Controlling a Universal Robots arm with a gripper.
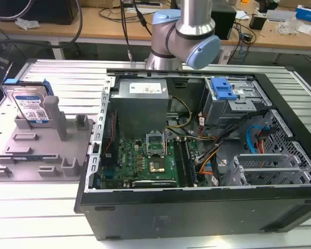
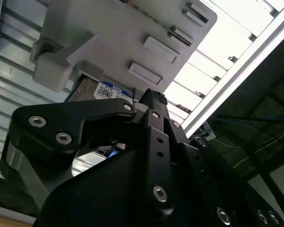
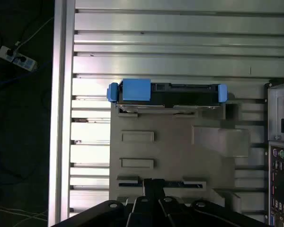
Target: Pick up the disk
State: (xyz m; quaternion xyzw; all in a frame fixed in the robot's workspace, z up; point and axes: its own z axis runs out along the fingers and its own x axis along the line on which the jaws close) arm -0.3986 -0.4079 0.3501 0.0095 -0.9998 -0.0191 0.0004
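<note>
The disk (image 1: 31, 104) stands on edge in the grey holder (image 1: 39, 155) beside the computer case (image 1: 197, 212); the hand (image 3: 154, 183) hangs over the holder, narrow and empty; best widen it and straddle the disk's flat faces squarely.

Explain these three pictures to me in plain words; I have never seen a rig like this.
The machine is a robot arm with a gripper at its end. The exterior view comes from a camera off the arm. Both wrist views come from cameras riding on the arm. On the slatted metal table sit an open computer case and a grey holder. The disk, silver with blue rails, stands on edge in that holder. The gripper is apart from the disk and does not hold it.
</note>
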